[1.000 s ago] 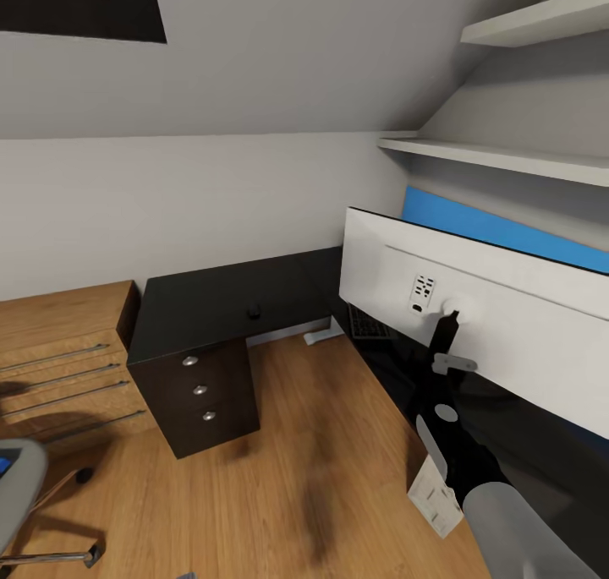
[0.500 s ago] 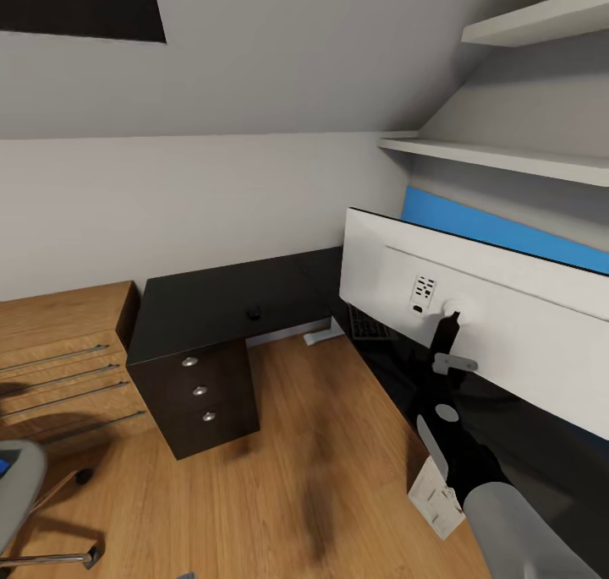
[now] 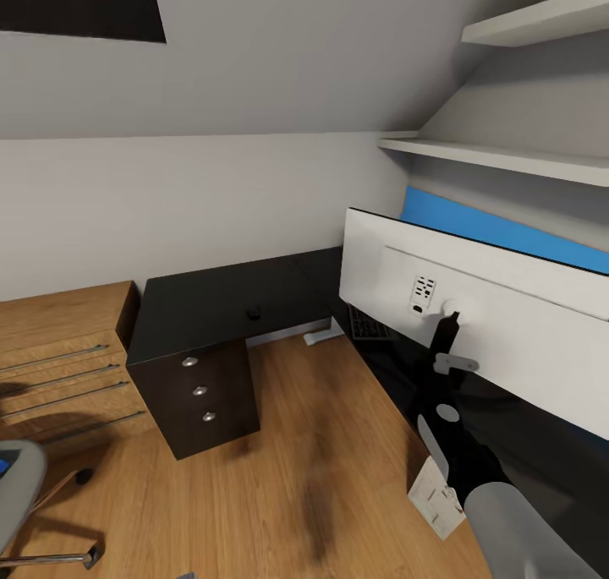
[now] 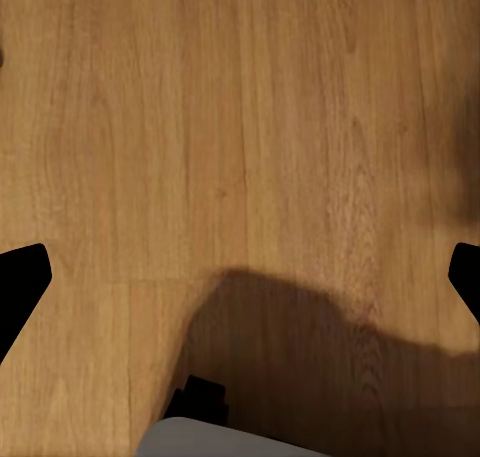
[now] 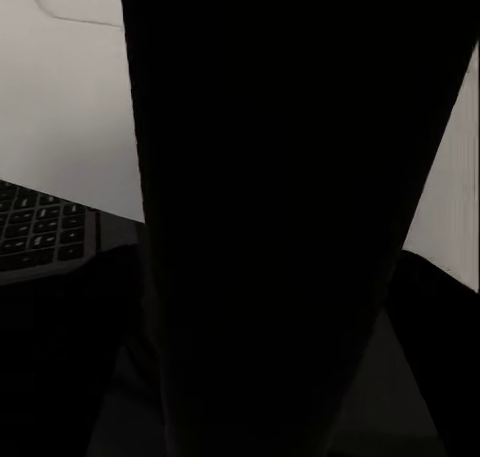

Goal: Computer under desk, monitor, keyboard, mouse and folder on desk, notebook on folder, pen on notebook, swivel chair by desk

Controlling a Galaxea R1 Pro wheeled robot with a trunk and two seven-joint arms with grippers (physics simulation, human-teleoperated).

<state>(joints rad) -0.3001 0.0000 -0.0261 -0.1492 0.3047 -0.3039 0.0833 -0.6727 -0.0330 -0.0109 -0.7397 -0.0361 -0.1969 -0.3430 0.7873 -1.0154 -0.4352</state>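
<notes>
While the head view has the monitor standing white-back-out on the black desk, right wrist adds the keyboard behind its stand. Right tool is at that stand, grip state can't tell. Left tool is spread wide over bare floor.

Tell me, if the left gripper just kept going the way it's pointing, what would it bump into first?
Most likely the wooden floor: the left wrist view looks straight onto bare planks between the left gripper fingertips, nothing in between. How far is unclear.

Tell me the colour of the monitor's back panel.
White; the monitor shows its back best in the head view.
</notes>
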